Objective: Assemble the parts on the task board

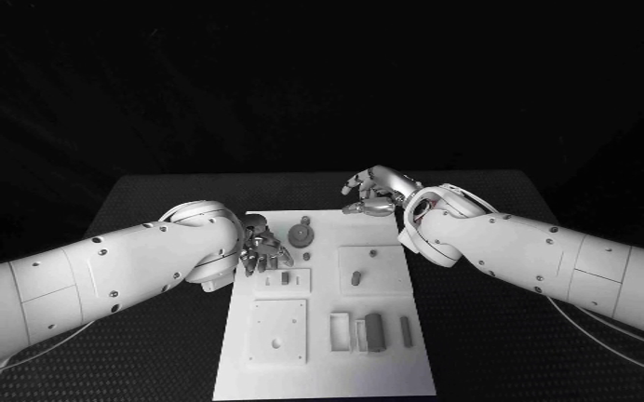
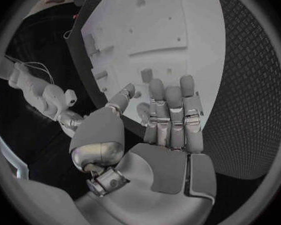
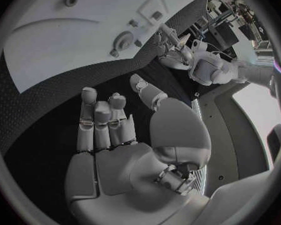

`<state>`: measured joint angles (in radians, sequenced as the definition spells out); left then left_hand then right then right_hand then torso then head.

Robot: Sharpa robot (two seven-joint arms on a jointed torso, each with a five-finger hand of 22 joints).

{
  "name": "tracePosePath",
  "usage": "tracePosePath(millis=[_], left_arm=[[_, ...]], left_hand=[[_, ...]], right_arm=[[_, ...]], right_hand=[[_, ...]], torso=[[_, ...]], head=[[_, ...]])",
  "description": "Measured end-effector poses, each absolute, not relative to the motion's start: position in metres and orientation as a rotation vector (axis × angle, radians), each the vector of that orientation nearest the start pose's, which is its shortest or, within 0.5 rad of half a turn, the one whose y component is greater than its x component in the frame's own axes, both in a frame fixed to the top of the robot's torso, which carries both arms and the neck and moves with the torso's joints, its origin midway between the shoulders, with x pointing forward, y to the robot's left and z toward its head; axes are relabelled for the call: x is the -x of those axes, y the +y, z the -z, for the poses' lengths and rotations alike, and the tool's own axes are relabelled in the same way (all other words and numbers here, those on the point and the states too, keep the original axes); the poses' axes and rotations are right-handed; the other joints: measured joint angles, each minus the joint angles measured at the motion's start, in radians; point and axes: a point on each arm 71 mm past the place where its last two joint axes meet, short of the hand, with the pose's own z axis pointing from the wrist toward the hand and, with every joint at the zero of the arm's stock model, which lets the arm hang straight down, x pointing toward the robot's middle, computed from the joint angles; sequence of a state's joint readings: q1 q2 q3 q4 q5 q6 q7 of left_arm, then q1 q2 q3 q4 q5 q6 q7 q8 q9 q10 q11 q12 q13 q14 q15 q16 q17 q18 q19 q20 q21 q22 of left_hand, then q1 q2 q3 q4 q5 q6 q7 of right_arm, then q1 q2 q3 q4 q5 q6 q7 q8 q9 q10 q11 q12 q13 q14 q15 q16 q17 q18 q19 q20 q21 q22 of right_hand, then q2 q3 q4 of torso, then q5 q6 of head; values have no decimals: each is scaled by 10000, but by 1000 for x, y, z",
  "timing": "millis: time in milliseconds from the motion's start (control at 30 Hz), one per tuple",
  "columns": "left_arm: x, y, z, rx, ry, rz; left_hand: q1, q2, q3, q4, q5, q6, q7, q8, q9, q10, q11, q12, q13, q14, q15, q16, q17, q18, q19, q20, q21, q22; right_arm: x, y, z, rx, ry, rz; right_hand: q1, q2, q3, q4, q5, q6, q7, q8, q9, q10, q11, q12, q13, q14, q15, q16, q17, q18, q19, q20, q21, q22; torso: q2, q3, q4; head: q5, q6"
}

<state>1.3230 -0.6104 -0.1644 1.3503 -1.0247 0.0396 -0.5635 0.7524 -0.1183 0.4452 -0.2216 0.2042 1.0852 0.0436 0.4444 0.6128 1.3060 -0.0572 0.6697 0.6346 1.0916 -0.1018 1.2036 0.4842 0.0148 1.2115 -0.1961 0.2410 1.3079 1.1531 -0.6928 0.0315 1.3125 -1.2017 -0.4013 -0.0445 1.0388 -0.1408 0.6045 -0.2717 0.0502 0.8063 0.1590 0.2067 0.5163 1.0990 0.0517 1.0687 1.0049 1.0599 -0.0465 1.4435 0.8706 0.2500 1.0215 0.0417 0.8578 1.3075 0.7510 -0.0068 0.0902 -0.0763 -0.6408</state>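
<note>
Parts (image 1: 373,330), about six small grey pieces, lie or stand on one white task board (image 1: 322,379) mid-table, while the left hand (image 1: 263,251) hovers open-fingered at its left edge and the right hand (image 1: 373,190), empty with fingers loosely apart, hangs over its far edge.

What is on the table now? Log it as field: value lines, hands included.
surface: black table
task board: white plate lying mid-table
parts: small grey pieces on both halves of the board; a round piece near its far left corner
left hand: over the board's left edge, fingers bent, holding nothing
right hand: at the board's far right corner, fingers apart, holding nothing
</note>
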Motion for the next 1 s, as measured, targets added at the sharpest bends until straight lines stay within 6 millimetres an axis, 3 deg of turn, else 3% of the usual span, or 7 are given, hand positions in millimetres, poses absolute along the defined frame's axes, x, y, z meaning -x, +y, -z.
tracePosePath(millis=[267,367,667,1000], left_arm=[[-534,175,197,2523,22001,3238],[-542,180,196,2744,21871,2992],[-562,179,198,2942,21747,2347],[-576,182,200,3034,21688,1769]], left_hand=[[0,0,0,0,-37,-10,-10,0,0,-2,-2,0,-11,-4,-4,0,-16,0,0,0,0,-1],[0,0,0,0,-37,-321,131,-207,-101,-139,45,0,-52,-73,-72,0,-99,0,0,0,-76,-1],[-330,-109,-96,237,-38,-1037,433,-706,-409,-395,287,42,-101,-242,-8,0,-264,0,-59,-22,-234,-2],[-501,-52,-247,220,-126,-1317,543,-851,-542,-448,339,109,-100,-305,-16,85,-324,0,-127,-24,-273,-4]], right_arm=[[-525,-191,193,-1694,16161,-7614],[-525,-191,193,-1693,16161,-7617],[-526,-190,193,-1687,16163,-7631],[-526,-189,193,-1682,16163,-7644]], right_hand=[[0,0,0,0,0,-1,0,0,0,0,0,0,1,11,-9,0,0,1,0,0,0,0],[0,0,0,0,0,-2,-1,0,0,0,0,0,1,11,-9,0,0,1,0,0,0,0],[0,0,0,0,0,19,22,0,0,0,0,39,-9,23,4,0,1,1,0,0,0,0],[0,0,0,0,0,18,22,0,0,0,0,39,-8,-24,-20,0,0,5,-14,14,0,-1]], torso=[[2,11,-1],[5,12,-2],[21,9,-8],[30,-3,-13]], head=[[11,48],[11,62],[12,96],[3,114]])
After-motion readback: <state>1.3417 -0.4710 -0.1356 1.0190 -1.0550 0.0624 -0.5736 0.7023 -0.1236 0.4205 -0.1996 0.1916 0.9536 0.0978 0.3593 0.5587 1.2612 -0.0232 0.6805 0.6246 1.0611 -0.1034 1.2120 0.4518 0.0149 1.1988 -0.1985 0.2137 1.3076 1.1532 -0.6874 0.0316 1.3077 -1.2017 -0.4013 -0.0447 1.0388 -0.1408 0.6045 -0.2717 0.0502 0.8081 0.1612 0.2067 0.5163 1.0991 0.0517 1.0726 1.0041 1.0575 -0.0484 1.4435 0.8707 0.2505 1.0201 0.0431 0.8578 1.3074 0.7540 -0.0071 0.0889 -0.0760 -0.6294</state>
